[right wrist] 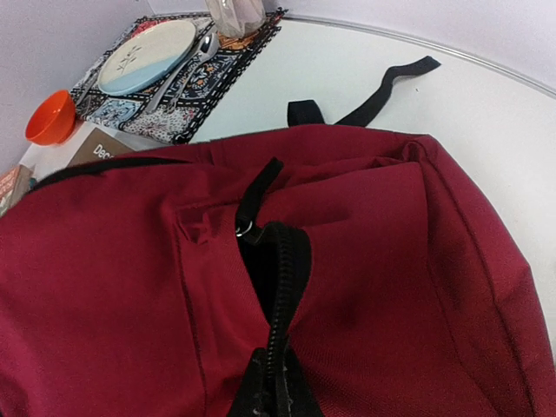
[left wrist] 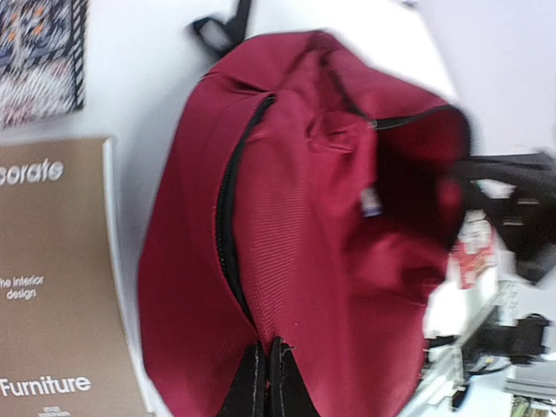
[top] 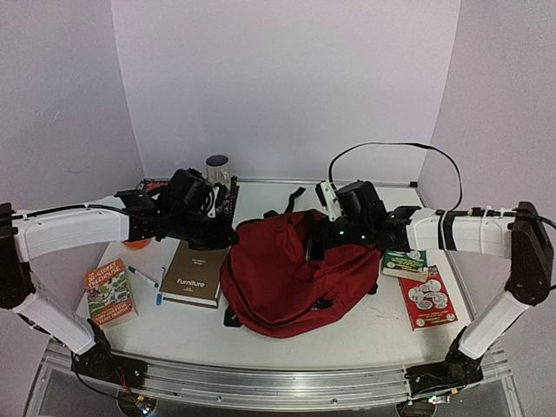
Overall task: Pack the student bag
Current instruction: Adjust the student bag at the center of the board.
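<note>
The left fingers [left wrist: 246, 391] pinch a fold of the student bag [left wrist: 330, 252]; the right fingers [right wrist: 252, 400] are clamped on its open zipper [right wrist: 278, 287] edge.

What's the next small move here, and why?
Left gripper and right gripper are both shut on the student bag, whose zip gapes only narrowly; the Furniture book lies outside. I'd probably ease the grippers apart to widen the opening.

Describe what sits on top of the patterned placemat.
A pale blue-and-white round plate, a metal spoon and a cup's base; from above, the left arm hides most of the mat.
</note>
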`<state>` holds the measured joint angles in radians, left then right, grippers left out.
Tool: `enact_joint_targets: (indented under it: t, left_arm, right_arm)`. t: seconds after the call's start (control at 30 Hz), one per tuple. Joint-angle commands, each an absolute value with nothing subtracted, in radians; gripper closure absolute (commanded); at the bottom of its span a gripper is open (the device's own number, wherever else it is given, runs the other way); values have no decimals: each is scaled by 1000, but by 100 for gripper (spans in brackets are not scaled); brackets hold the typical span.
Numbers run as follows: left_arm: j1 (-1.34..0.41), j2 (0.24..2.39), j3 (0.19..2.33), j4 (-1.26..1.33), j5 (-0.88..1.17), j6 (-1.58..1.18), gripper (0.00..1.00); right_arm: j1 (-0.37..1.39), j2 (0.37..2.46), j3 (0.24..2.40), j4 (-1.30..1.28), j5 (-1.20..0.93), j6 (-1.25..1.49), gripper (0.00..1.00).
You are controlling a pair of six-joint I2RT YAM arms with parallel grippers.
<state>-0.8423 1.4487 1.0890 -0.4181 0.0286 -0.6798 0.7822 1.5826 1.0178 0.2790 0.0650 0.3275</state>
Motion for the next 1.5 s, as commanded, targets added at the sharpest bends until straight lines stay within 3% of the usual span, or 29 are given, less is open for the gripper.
enact_joint_targets:
  t: [0.0,0.37,0.57,1.07,1.47]
  left_arm:
    - [-841,1371,1154,-390,112,-678,100]
    - [-838,1235,1216,-385,116,-690,100]
    - [-835,1225,1212,-386,71,-685,100]
    - [-836,1336,980,-304,178,-742,99]
    - [-808,1286,945,-444,-173,-673,49]
  right_arm:
    - [782,1615,1011,307,138,314,100]
    - [672,1609,967,249,181,389,100]
    - [672,1470,1015,219,13,336,100]
    - [672,1537,1053,209,-83,252,100]
    - [672,1619,1043,213,-69,211,100]
